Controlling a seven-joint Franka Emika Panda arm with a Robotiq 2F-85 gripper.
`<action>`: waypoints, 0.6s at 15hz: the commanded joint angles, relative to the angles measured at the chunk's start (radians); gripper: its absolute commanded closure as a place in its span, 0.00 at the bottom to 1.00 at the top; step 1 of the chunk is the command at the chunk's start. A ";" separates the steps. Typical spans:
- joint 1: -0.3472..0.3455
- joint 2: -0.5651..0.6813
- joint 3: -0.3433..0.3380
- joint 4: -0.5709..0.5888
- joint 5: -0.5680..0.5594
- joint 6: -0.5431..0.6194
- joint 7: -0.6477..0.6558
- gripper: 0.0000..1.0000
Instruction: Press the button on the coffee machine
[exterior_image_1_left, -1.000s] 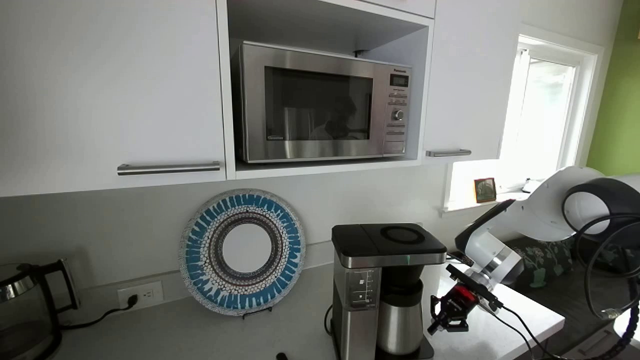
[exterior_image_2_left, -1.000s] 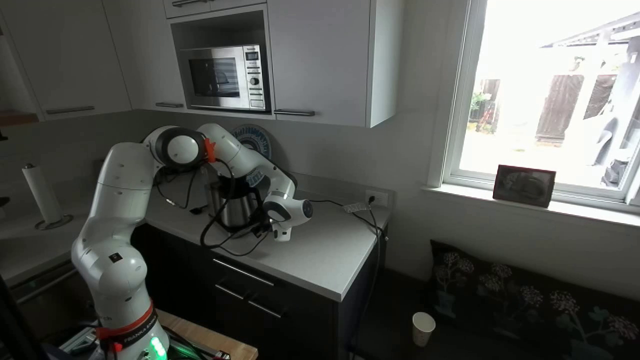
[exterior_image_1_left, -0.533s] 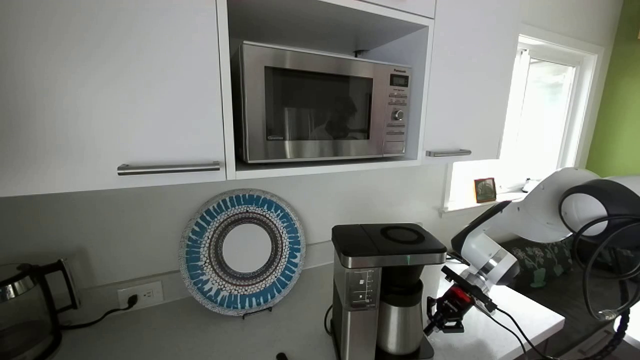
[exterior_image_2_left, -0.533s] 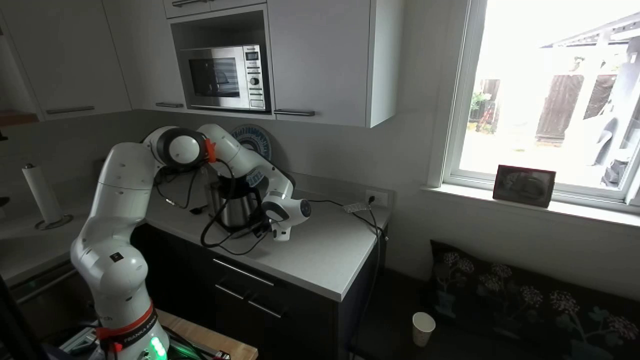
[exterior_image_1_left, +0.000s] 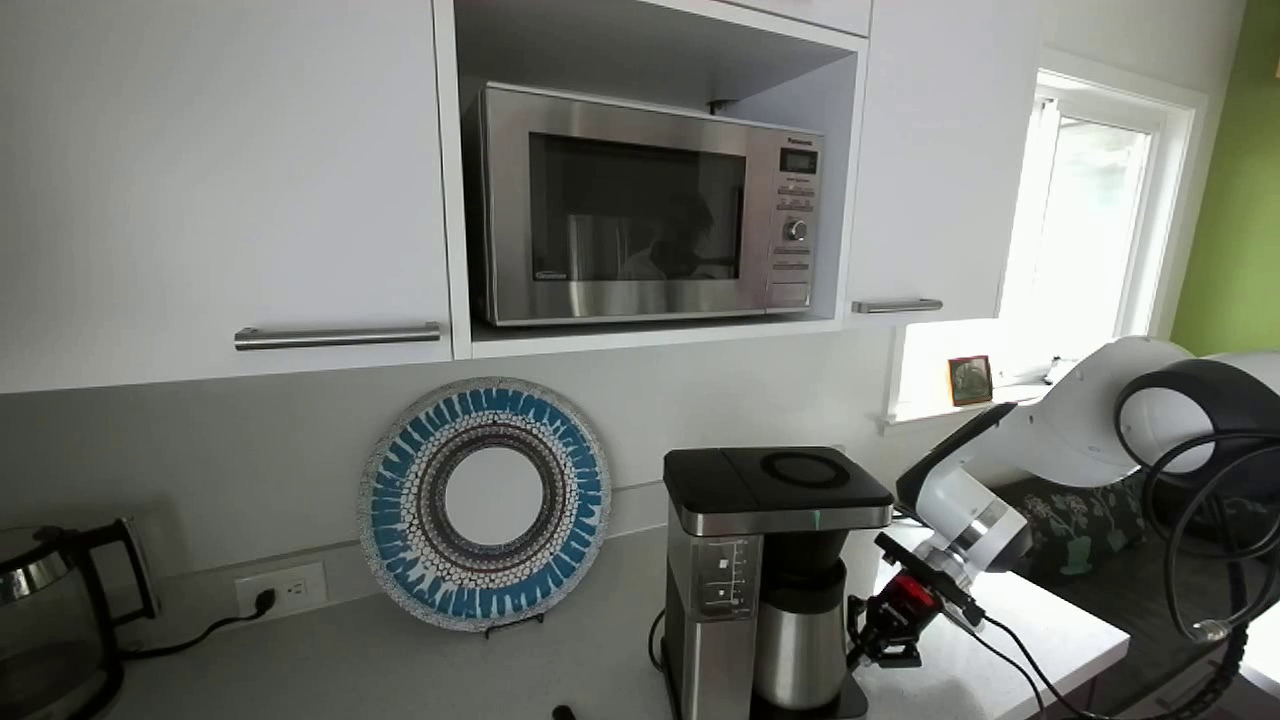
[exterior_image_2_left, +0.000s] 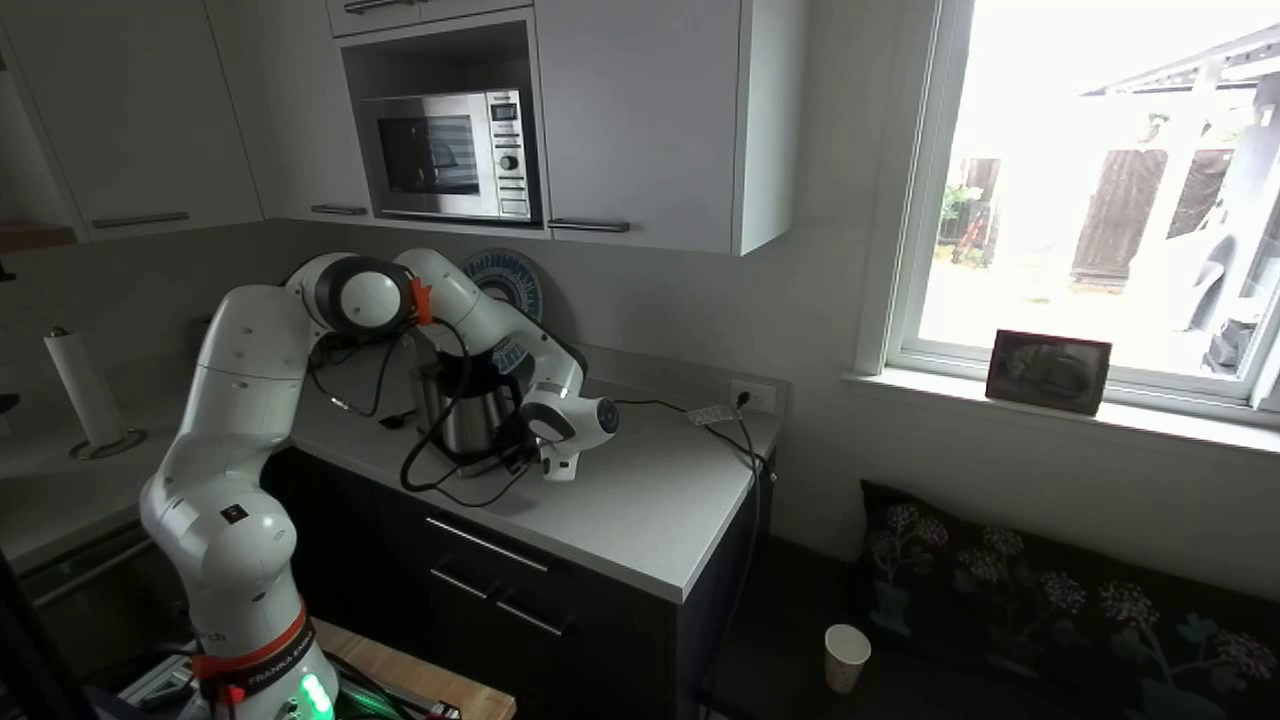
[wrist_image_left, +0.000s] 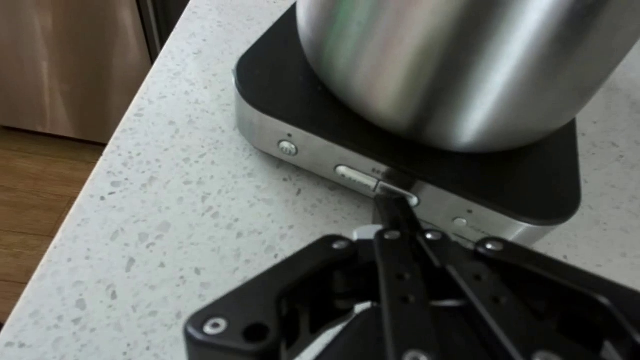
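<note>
The coffee machine (exterior_image_1_left: 712, 650) stands on the counter in an exterior view, black on top and silver below, with its steel carafe (exterior_image_1_left: 800, 645) in place. In the other exterior view the carafe (exterior_image_2_left: 470, 425) shows partly behind my arm. In the wrist view the front edge of the machine's base (wrist_image_left: 320, 155) carries a round power button (wrist_image_left: 287, 148), a long two-part button (wrist_image_left: 356, 177) and a small round button (wrist_image_left: 460, 221). My gripper (wrist_image_left: 392, 200) is shut and empty. Its tips overlap the right half of the long button; whether they touch cannot be told.
The pale speckled counter (wrist_image_left: 165, 215) ends at an edge on the left in the wrist view. A glass kettle (exterior_image_1_left: 50, 620), a round blue plate (exterior_image_1_left: 485, 505) and a microwave (exterior_image_1_left: 640, 205) are near. Cables (exterior_image_2_left: 450, 470) hang from my arm beside the carafe.
My gripper and forearm have moved a little to the left in an exterior view, closer to the carafe and the machine's base. The coffee machine has not moved.
</note>
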 joint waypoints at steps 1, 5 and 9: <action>0.009 0.014 0.003 0.009 0.028 0.020 0.022 1.00; 0.010 0.016 0.005 0.010 0.035 0.019 0.034 1.00; 0.012 0.020 0.010 0.010 0.047 0.020 0.047 1.00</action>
